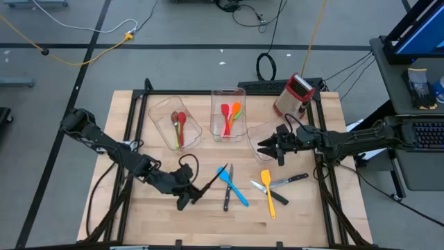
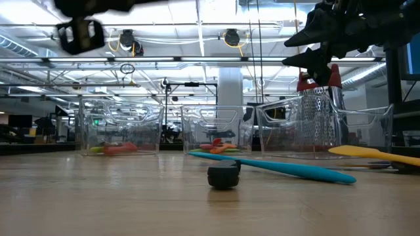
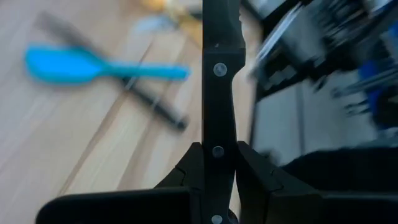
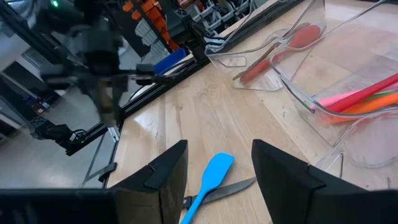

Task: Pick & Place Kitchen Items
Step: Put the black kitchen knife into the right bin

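Note:
My left gripper [image 1: 194, 192] hovers over the near left of the table, shut on a black-handled knife [image 1: 208, 182] that juts out toward the blue spatula [image 1: 234, 187]. On the wood beside the spatula lie a second black-handled knife [image 1: 227, 196], a yellow spatula [image 1: 268, 192] and two more knives. My right gripper [image 4: 217, 174] hangs open with nothing between its fingers, above the right clear bin [image 1: 262, 139]. My left gripper pinches the knife's riveted black handle [image 3: 217, 134] between its two fingers [image 3: 252, 171], one on each narrow edge. The fingers come slanting down from the table's left and lie across the knife, which sticks out sideways from them. The knife is lifted clear of the table.
The left bin [image 1: 161, 121] holds brown, red and green utensils; the middle bin [image 1: 216, 104] holds pink, orange and green ones. A red-topped metal grater [image 1: 294, 94] stands at the far right. Bare wood lies along the near edge [image 1: 208, 229].

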